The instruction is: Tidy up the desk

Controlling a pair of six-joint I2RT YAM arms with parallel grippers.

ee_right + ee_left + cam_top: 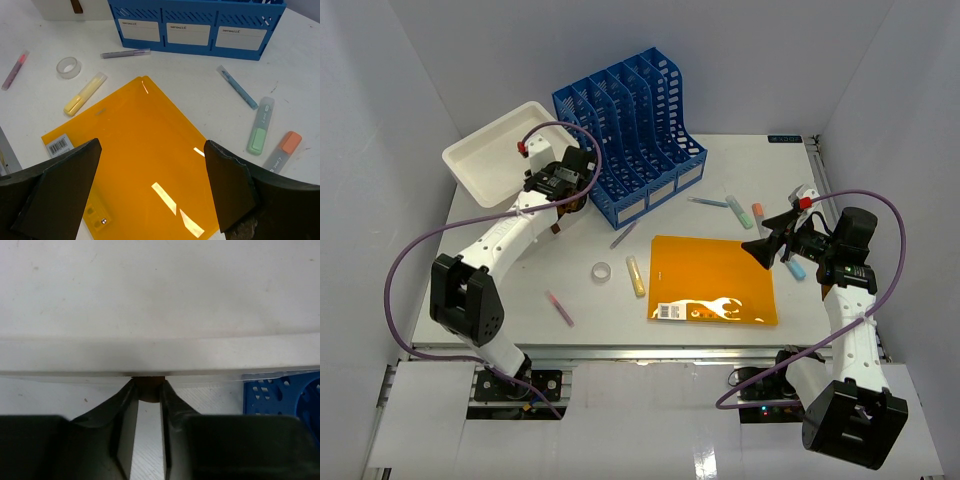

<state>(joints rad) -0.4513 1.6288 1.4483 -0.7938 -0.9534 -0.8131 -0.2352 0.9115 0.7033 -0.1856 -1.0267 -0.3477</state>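
The desk [740, 165] is a large flat white-grey rectangular tabletop that fills the middle of the overhead view ahead of both arm bases, with a metal rail [620, 350] along its near edge and a small black label [785, 139] at its far right corner. A white plastic tray [495, 150] overhangs the far left corner, and a blue slotted file rack [630, 125] stands at the back edge just beside it. An orange translucent plastic folder [713, 280] lies flat right of centre. Left of it lie a yellow highlighter [636, 275], a clear tape roll [602, 271], a purple pen [623, 236] and a pink pen [559, 308], with bare surface around them. Between the folder and the rack lie a blue-grey pen [238, 87], a green highlighter [260, 125] and an orange highlighter [283, 150]. The right gripper [150, 150] hangs over the folder's right side, fingers spread wide with nothing between them. The left gripper [148, 387] sits at the tray's rim, its fingertips pinched on a small brown object [148, 392]. The rim hides most of that object, so what it is cannot be made out.
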